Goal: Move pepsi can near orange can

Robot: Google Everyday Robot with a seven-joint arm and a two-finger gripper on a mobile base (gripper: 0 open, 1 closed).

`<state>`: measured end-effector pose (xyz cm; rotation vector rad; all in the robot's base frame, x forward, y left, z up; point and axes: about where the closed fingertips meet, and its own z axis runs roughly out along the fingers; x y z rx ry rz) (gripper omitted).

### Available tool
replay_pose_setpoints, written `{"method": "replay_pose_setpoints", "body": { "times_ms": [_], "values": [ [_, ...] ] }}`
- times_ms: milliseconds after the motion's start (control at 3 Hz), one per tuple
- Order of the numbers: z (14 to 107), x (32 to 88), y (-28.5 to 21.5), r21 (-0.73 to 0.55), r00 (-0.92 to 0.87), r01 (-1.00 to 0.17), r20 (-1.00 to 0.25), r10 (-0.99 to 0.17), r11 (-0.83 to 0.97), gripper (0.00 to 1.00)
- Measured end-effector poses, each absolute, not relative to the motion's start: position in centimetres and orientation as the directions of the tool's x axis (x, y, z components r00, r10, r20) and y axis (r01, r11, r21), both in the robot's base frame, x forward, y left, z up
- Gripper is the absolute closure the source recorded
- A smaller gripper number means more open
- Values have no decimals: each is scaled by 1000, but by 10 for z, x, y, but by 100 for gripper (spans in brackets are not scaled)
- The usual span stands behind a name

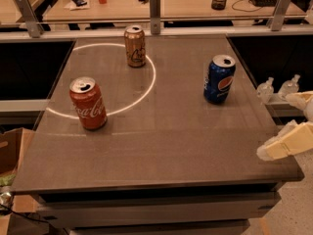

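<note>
The blue pepsi can (219, 79) stands upright on the right side of the dark table (161, 146). The tan orange can (134, 46) stands upright at the back, left of centre, on a white ring of light. My gripper (277, 126) is at the right edge of the view, off the table's front right corner, to the right of and nearer than the pepsi can. Its two cream fingers (286, 145) stand apart and hold nothing.
A red Coca-Cola can (88, 103) stands at the left on the ring. A metal rail (155, 11) with posts runs along the table's back edge. Two small clear bottles (278, 88) sit beyond the right edge. A cardboard box (12, 148) is at the lower left.
</note>
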<state>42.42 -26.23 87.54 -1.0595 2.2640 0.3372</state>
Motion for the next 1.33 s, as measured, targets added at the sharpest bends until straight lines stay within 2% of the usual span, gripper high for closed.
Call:
{"method": "replay_pose_setpoints", "body": {
  "times_ms": [667, 1000, 1333],
  "values": [
    [877, 465, -269, -45, -226, -703, -932, -282, 710, 0],
    [916, 450, -291, -16, -81, -652, -993, -91, 758, 0],
    [916, 450, -291, -16, -81, -652, -993, -91, 758, 0]
  ]
}}
